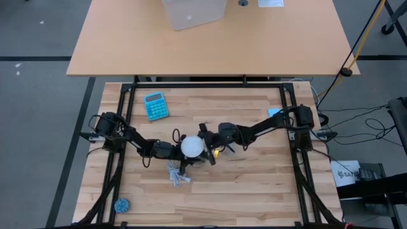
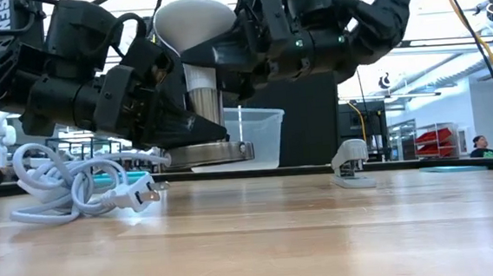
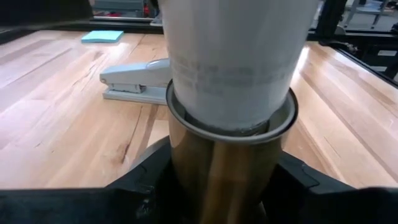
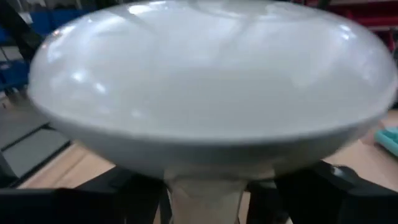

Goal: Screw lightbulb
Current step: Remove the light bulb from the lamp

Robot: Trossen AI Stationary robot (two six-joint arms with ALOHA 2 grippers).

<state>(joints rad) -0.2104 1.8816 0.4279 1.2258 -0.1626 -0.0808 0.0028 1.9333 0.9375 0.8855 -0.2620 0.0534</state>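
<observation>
Wood table (image 1: 254,184), frame centre: left gripper (image 1: 173,151) is clamping the socket (image 3: 230,168); right gripper (image 1: 205,141) is standing apart around the lightbulb (image 1: 192,146), which looks light and fragile, so grip its neck.

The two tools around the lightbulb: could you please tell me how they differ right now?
The left tool sits low, around the round metallic socket, while the right tool sits higher, at the neck of the white dome-faced lightbulb. The left arm reaches in from the left, the right from the right. Both meet mid-table.

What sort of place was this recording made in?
Probably a robotics lab or workshop. A wooden work table stands in a black frame, cables trail on the floor beside it, and the low view shows red shelving and a seated person beyond.
</observation>
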